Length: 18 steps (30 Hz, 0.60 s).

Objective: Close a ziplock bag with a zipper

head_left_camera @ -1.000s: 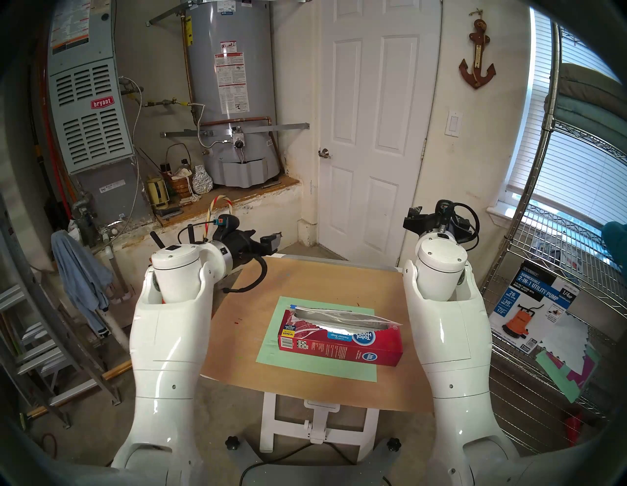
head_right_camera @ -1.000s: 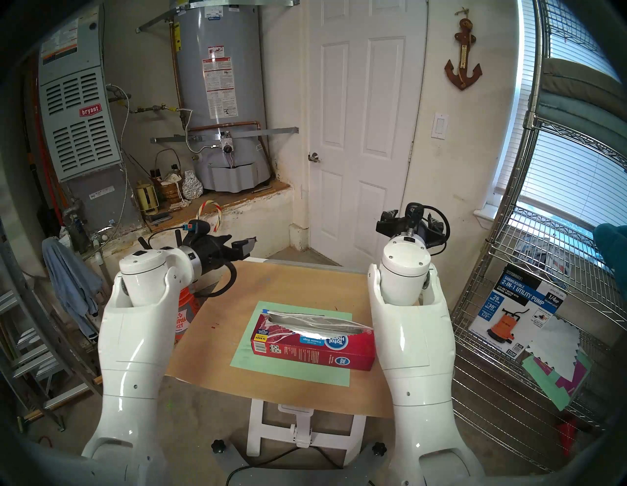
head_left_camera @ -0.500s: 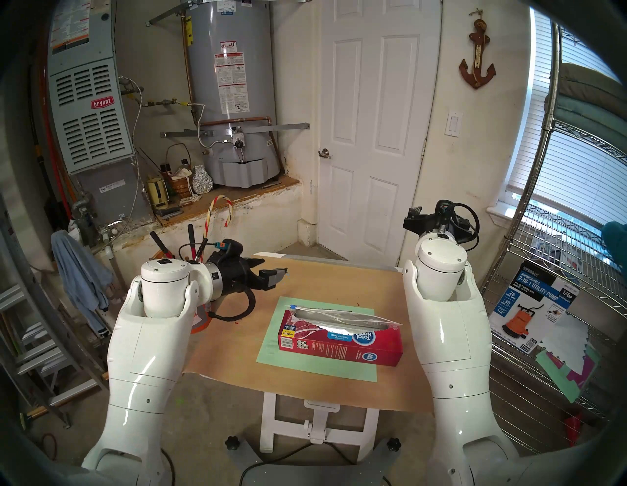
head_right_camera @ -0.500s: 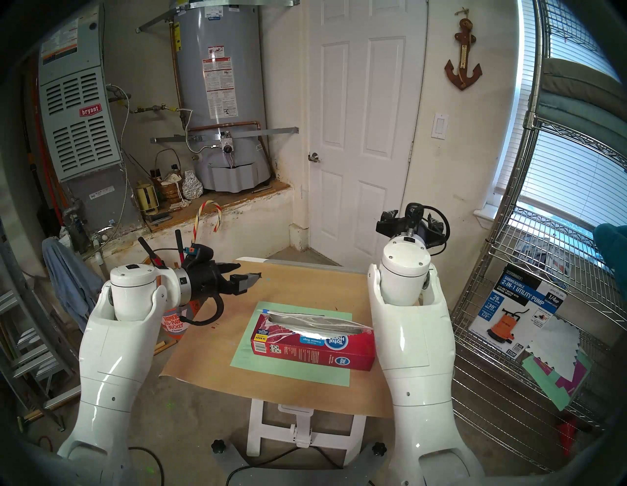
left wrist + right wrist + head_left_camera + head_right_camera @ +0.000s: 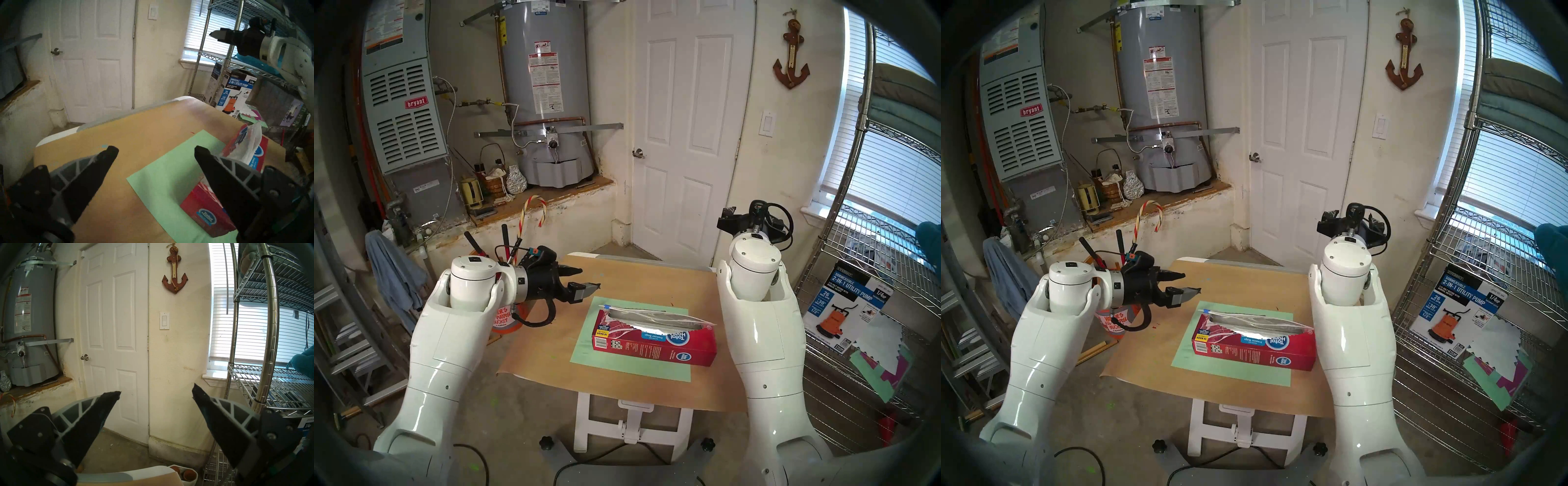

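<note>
The clear ziplock bag [image 5: 656, 318] lies on top of a red freezer-bag box [image 5: 653, 344] on a green mat [image 5: 585, 351], its mouth gaping along the far edge. The blue zipper [image 5: 606, 306] sits at the bag's left end. My left gripper [image 5: 589, 278] hovers open and empty just left of and above that end, pointing right; its wrist view shows the bag [image 5: 251, 140] and the box [image 5: 203, 208] past its right finger. My right gripper [image 5: 726, 217] is raised beyond the table's far right corner, open and empty, facing the wall [image 5: 156, 393].
A brown paper-covered table [image 5: 534, 356] carries the mat. An orange bucket [image 5: 505, 319] with tool handles stands by the table's left edge under my left wrist. A wire shelf rack [image 5: 873, 271] is close on the right. Flower pots [image 5: 186, 473] sit beyond the far edge.
My left arm has swung down and nearer, bringing its open gripper from the table's far left corner to just left of the bag. The right arm, bag and box have not moved.
</note>
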Available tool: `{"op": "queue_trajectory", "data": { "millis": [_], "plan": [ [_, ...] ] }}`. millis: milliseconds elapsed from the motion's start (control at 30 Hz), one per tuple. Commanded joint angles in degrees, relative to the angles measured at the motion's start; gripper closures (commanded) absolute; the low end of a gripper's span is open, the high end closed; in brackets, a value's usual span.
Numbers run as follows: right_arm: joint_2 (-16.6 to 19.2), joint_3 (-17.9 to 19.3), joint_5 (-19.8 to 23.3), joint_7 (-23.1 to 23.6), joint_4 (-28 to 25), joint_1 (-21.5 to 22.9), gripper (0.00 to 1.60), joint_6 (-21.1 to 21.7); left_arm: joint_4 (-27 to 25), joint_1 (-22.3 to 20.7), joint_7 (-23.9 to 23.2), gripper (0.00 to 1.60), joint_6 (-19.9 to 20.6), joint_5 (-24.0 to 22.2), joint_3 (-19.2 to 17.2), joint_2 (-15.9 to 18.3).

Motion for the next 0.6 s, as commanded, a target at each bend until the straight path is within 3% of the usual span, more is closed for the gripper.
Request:
{"op": "queue_trajectory", "data": {
  "millis": [0,233,567],
  "plan": [
    [0.0,0.0,0.1,0.1,-1.2,0.8,0.00,-0.2,-6.7,1.6,-4.1,0.00,-0.7,-2.5,-0.8,1.1],
    [-0.1,0.0,0.1,0.1,-1.2,0.8,0.00,-0.2,-13.2,8.7,-4.1,0.00,-6.8,0.5,-1.4,3.7],
    [-0.1,0.1,0.0,0.2,-1.2,0.8,0.00,-0.1,-13.8,13.0,-4.6,0.00,-11.0,2.7,-2.3,4.6]
  ]
}}
